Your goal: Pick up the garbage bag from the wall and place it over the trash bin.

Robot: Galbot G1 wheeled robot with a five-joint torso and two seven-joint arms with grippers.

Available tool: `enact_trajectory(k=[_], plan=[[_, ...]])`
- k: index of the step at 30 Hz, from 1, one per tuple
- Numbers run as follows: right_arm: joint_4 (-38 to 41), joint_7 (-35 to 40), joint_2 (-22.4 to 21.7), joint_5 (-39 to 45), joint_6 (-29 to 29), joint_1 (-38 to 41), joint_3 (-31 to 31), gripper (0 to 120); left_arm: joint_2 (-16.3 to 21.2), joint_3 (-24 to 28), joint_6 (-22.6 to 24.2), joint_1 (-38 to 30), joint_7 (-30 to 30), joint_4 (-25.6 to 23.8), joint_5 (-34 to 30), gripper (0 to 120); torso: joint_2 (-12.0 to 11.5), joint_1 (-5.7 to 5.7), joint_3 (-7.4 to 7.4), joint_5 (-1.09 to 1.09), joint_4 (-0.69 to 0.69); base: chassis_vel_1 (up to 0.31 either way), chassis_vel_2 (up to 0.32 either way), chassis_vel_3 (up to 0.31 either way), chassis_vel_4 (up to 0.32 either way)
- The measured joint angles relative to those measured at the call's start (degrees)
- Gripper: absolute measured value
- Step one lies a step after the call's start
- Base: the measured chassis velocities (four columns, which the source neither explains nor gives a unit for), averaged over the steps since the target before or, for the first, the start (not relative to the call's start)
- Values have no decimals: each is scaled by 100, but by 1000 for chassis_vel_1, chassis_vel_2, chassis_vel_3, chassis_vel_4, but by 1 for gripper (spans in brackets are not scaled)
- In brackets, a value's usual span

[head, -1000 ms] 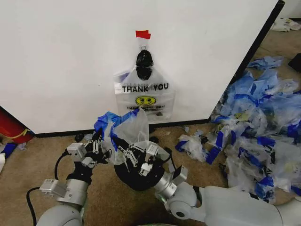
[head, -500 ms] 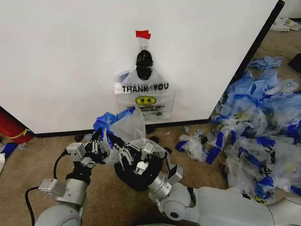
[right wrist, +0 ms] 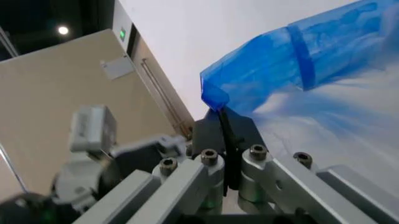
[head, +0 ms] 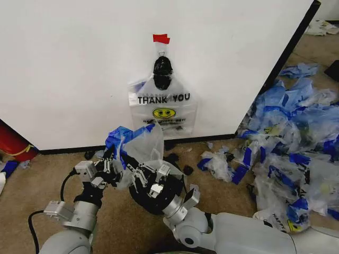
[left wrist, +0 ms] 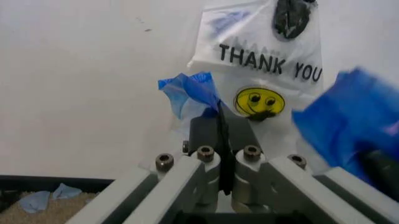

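The right gripper [right wrist: 223, 122] is pinching the blue edge of the garbage bag [right wrist: 293, 70] between its 2 closed black pads, the clear plastic spreading away beside it. The left gripper [right wrist: 134, 147] is showing farther off, blurred, against a white wall [right wrist: 206, 32] and a tan panel [right wrist: 62, 88].

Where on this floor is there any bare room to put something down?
Bare carpet lies between the left gripper and the red cylinder, along the wall. Right of the trash bin, the bag heap crowds the floor.
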Motion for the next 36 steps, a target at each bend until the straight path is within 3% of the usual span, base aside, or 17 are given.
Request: enact_trajectory(k=[13,26,36], plan=[[101,-135,-348,-114,85,-369,222,0,22,108,5,-90,-1,29,-31,0,0,0,0,1,0,0,0,0,0],[927,-253,-1669,-245,101,-1015,786,0,-62,448,141,31,-185,-102,-94,0,0,0,0,0,0,0,0,0,0],[1264,-315,-2106,-372,176,-1855,1442,0,-69,448,215,222,-350,-348,-186,0,0,0,-1,1,-1,0,0,0,0]])
